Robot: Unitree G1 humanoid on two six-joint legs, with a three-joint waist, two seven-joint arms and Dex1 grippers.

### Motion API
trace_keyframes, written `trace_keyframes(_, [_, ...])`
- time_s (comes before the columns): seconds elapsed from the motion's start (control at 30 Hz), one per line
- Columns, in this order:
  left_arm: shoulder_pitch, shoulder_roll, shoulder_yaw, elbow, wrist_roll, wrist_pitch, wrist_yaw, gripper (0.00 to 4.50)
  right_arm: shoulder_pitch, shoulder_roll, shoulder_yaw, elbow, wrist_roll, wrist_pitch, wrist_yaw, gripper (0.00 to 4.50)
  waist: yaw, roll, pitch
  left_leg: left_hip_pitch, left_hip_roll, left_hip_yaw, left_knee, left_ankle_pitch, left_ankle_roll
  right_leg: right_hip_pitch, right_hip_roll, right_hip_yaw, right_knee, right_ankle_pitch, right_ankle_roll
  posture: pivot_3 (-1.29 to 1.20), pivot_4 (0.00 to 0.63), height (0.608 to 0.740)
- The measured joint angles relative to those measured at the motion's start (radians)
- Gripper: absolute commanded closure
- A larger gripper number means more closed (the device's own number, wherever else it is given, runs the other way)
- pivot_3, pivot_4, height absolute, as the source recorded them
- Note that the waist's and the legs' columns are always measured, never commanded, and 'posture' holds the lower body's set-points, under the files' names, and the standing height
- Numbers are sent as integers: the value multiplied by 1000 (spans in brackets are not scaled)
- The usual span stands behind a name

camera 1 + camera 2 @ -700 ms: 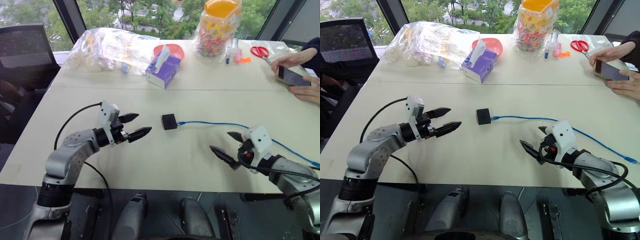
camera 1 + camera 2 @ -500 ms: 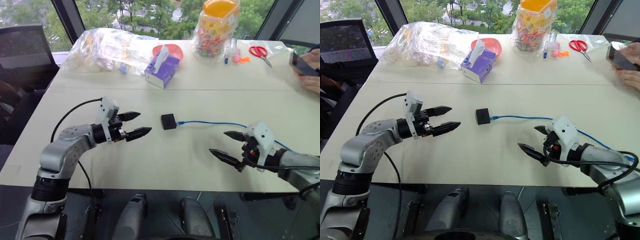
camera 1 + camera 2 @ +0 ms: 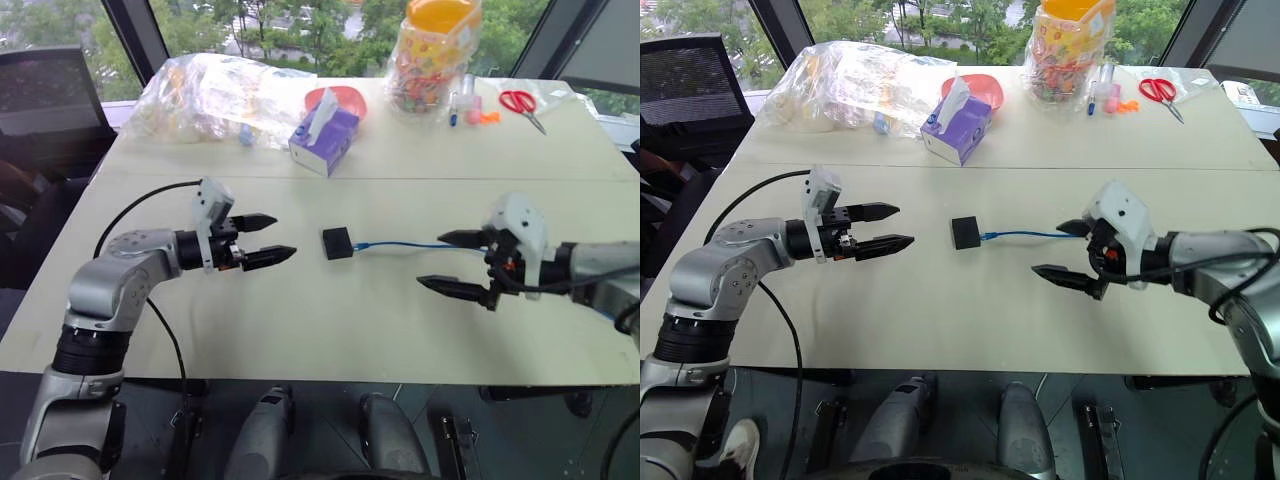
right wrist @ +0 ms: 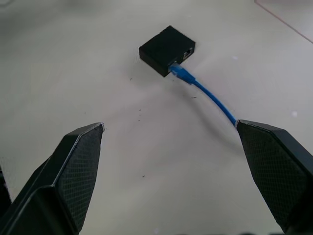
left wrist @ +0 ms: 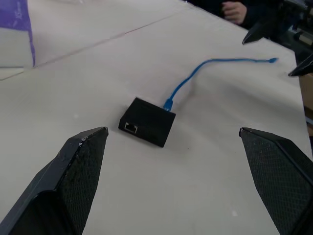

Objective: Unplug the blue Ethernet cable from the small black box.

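1. Two arms reach in over the pale table [image 3: 400,330] from the frame's lower corners, bent at the elbow so that the grippers point toward each other across the middle of the frame.
2. At centre left, the left gripper [image 3: 262,238] lies nearly level, its two black fingers spread apart with nothing between them, tips aimed at the small black box [image 3: 338,243] just to its right.
3. At centre right, the right gripper [image 3: 448,262] tilts slightly downward, fingers likewise wide apart and empty, one tip above the blue Ethernet cable [image 3: 410,244] and one below it in the frame.
4. The small black box sits flat on the table at mid-frame, between both grippers and touched by neither.
5. The blue Ethernet cable is plugged into the box's right side and runs rightward toward the right gripper.
6. In the left wrist view, an open port [image 5: 130,127] faces the camera.
7. A purple tissue box [image 3: 325,137] stands in the upper middle of the frame.
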Motion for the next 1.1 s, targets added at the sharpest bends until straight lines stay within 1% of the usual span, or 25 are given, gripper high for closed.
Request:
trace_keyframes(0.1, [5,-7,-25,9,33,-32,-6,22,-86,7,69,74,-51,-51,27,0,1,0,0,0,0,0,0,0,0,0,0,0,0,0,0,0,150,728])
trace_keyframes(0.17, [7,-16,-27,12,45,-41,-2,22,-138,40,129,110,-75,-64,36,0,1,0,0,0,0,0,0,0,0,-1,0,0,0,0,0,0,150,728])
trace_keyframes(0.23, [5,-33,-28,8,48,-43,8,22,-222,101,219,163,-115,-88,55,0,-4,0,0,0,0,0,0,0,0,-1,0,1,1,0,1,0,150,728])
trace_keyframes(0.3, [6,-38,-29,5,54,-49,12,22,-252,112,275,182,-145,-114,78,0,-1,0,0,0,0,-1,-1,0,0,-1,0,0,2,0,1,0,150,728])
trace_keyframes(0.4, [19,-38,-18,1,63,-57,33,22,-356,168,412,318,-273,-219,138,0,-2,0,0,1,0,0,0,0,0,-1,1,0,3,0,1,0,150,728])
trace_keyframes(0.47, [24,-37,-15,-9,68,-65,45,22,-401,212,474,405,-336,-282,165,0,-3,0,0,2,0,0,0,0,0,0,1,0,4,1,2,0,150,728])
trace_keyframes(0.53, [36,-36,-12,-18,83,-83,61,22,-461,262,547,536,-430,-371,186,0,-5,0,0,2,0,0,0,1,0,0,1,0,4,1,2,0,150,728])
trace_keyframes(0.57, [39,-37,-12,-21,84,-84,64,22,-470,268,561,568,-453,-392,188,0,-4,0,0,2,0,0,0,1,0,0,1,0,5,1,3,0,150,728])
trace_keyframes(0.7, [69,-36,-6,-44,89,-86,86,22,-561,369,605,810,-553,-518,234,0,-5,0,1,4,0,-1,0,1,-1,-1,1,1,9,2,5,0,150,728])
trace_keyframes(0.77, [83,-37,-3,-54,98,-100,101,22,-619,432,615,932,-592,-563,245,0,-8,0,1,6,0,0,0,2,-2,0,1,1,12,2,6,0,150,728])
trace_keyframes(0.9, [96,-39,1,-82,104,-111,124,22,-706,506,625,1138,-654,-632,269,0,-10,0,1,8,0,-1,0,2,-3,0,3,1,15,2,5,0,150,728])
trace_keyframes(1.0, [106,-38,9,-85,108,-121,136,0,-749,542,622,1247,-680,-660,322,772,-11,0,1,9,0,-1,0,2,-3,0,3,1,15,2,5,0,150,728])
trace_keyframes(1.1, [109,-40,10,-87,116,-127,150,0,-775,569,622,1306,-701,-689,372,2218,-17,0,1,9,0,-2,0,3,-3,1,3,1,15,2,6,0,150,728])
